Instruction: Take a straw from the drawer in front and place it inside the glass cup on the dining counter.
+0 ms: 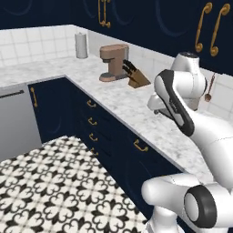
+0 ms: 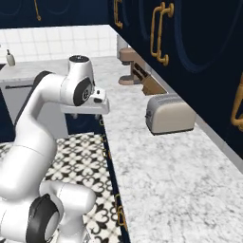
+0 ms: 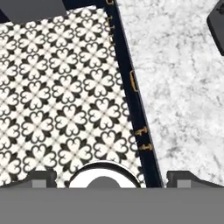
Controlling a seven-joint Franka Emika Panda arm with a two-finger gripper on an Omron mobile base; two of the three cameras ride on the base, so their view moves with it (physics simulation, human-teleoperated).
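The drawer [image 1: 140, 146] sits shut in the navy cabinet run under the marble worktop [image 1: 136, 109], its brass handle [image 1: 140, 145] just below the worktop edge. In the hand view the same front edge runs as a dark strip w/ handles [image 3: 134, 81] seen from above, worktop [image 3: 179, 87] on one side, patterned floor [image 3: 61, 100] on the other.

The gripper [image 3: 107, 176] hangs above the cabinet front edge, looking straight down; fingertips [image 3: 40, 178] sit far apart at the bottom corners of the hand view, nothing between them, so released and wide. In the right base view the hand [image 2: 97, 100] sticks out level from the wrist, over the floor side just beside the worktop edge. In the left base view the arm [image 1: 177, 104] folds over the worktop, hiding the hand.

More handles [image 1: 91, 103] step down the drawer stack further along the cabinet. A grey dishwasher front [image 1: 16, 120] fills the corner run, beside a navy door w/ a vertical handle [image 1: 33, 96].

On the worktop: a brown coffee machine [image 1: 113, 61] near the tiled wall, a knife block [image 1: 134, 74] just beside it, a grey paper-towel roll [image 1: 81, 45] further back in the corner. A silver toaster [image 2: 169, 114] stands against the wall, nearer than the knife block [image 2: 151, 83]. A spoon-like utensil [image 1: 209, 88] hangs on the tiles. A small soap bottle [image 2: 10, 58] stands far back on the other run. Upper cabinets [image 2: 190, 42] are navy w/ brass pulls [image 2: 159, 33].
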